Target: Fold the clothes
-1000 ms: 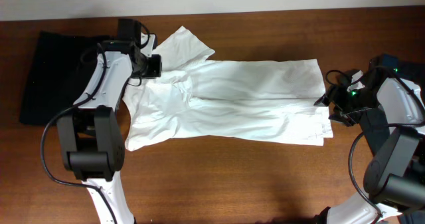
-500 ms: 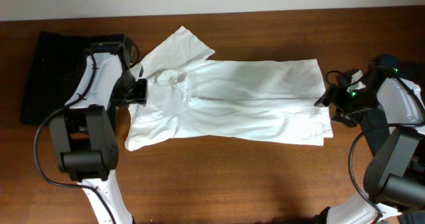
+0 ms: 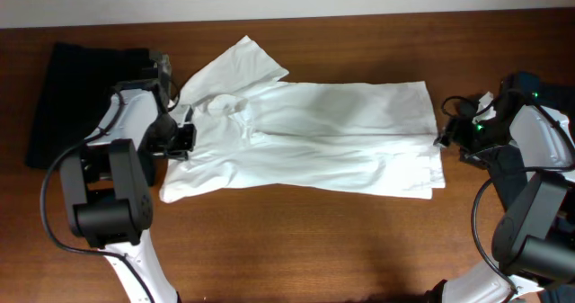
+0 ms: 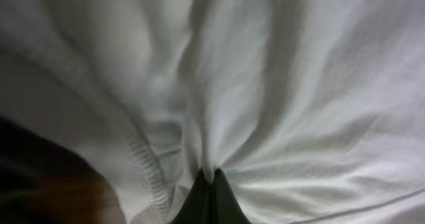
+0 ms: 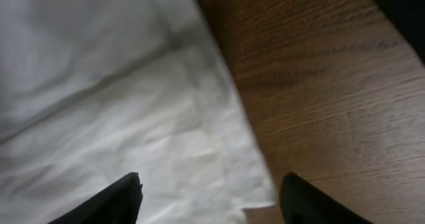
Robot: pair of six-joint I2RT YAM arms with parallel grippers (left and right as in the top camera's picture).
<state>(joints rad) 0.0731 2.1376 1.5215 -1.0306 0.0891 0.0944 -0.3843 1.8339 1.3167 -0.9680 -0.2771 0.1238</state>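
A white garment [image 3: 314, 137] lies spread across the middle of the wooden table, with a sleeve flap at the upper left. My left gripper [image 3: 184, 139] is shut on the white cloth at the garment's left edge; the left wrist view shows the closed fingertips [image 4: 209, 184] pinching a fold beside a ribbed hem [image 4: 149, 177]. My right gripper [image 3: 446, 139] is open at the garment's right edge. The right wrist view shows its two fingers [image 5: 209, 194] spread over the cloth's corner [image 5: 219, 164] and bare wood.
A black garment [image 3: 76, 92] lies at the far left of the table, just behind my left arm. Bare brown wood [image 3: 314, 240] runs along the front. A white wall edge borders the table's far side.
My left gripper has moved from the sleeve area toward the front and left, dragging the garment's left side with it. The right gripper stays at the right edge.
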